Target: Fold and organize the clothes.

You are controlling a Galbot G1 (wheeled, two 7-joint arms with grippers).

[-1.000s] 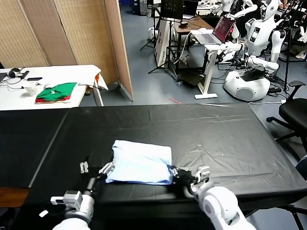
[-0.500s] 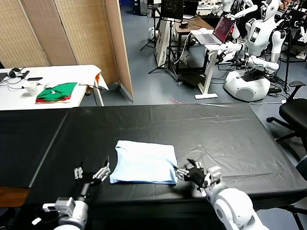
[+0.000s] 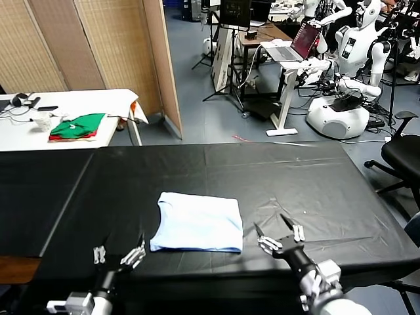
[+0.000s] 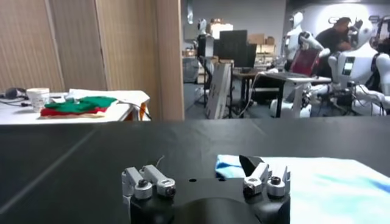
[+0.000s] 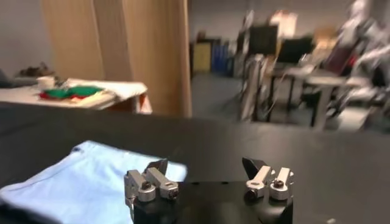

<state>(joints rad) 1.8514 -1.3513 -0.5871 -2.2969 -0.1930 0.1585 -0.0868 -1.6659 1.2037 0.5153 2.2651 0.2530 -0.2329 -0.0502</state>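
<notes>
The clothes, a pale light-blue T-shirt [image 3: 197,222], lie folded into a rectangle on the black table [image 3: 216,170], near its front edge. My left gripper [image 3: 118,253] is open and empty, just off the shirt's near left corner. Open and empty too, my right gripper [image 3: 277,235] hangs a short way off the shirt's near right corner. In the left wrist view the shirt [image 4: 317,182] lies beyond the open left gripper [image 4: 206,173]. The right wrist view shows the shirt [image 5: 73,179] beside the open right gripper [image 5: 207,167].
A white side table [image 3: 72,108] at the back left carries folded green and red garments [image 3: 77,125], a cup and headphones. A wooden partition [image 3: 98,46] stands behind it. Other robots, desks and an office chair [image 3: 401,154] fill the back right. The table's front edge is close.
My right gripper let go of the shirt's near right corner, opened and drew back to the right. My left gripper pulled back toward me. The shirt settled flat.
</notes>
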